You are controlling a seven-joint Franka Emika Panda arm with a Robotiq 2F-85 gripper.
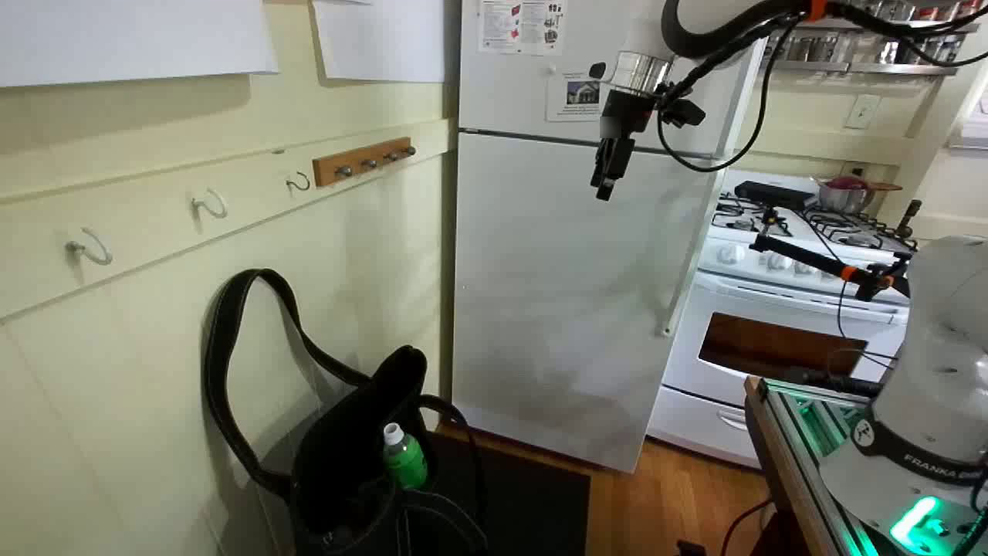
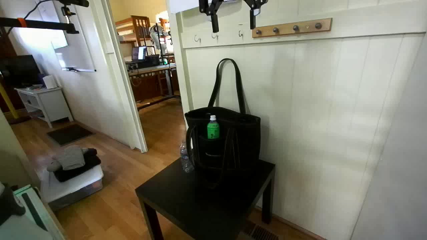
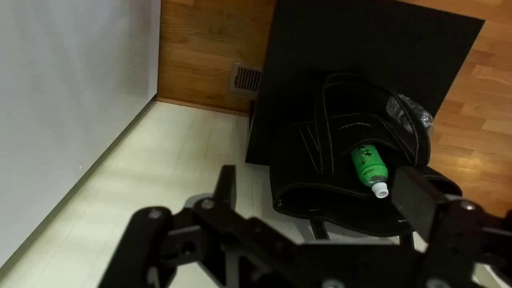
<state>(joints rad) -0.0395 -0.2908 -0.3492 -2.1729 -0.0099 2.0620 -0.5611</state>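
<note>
One black bag stands on one black table, with two bottles: a green bottle upright in its outer pocket, and a clear bottle beside it. Three hooks and one wooden rack with four knobs sit on the wall. The gripper's jaws are released and spread apart, well above the bag. In the wrist view, the green bottle shows in the gap between the fingers. The pocket hides its lower part; the bag partly covers the clear bottle. An exterior view's top edge cuts off the gripper.
</note>
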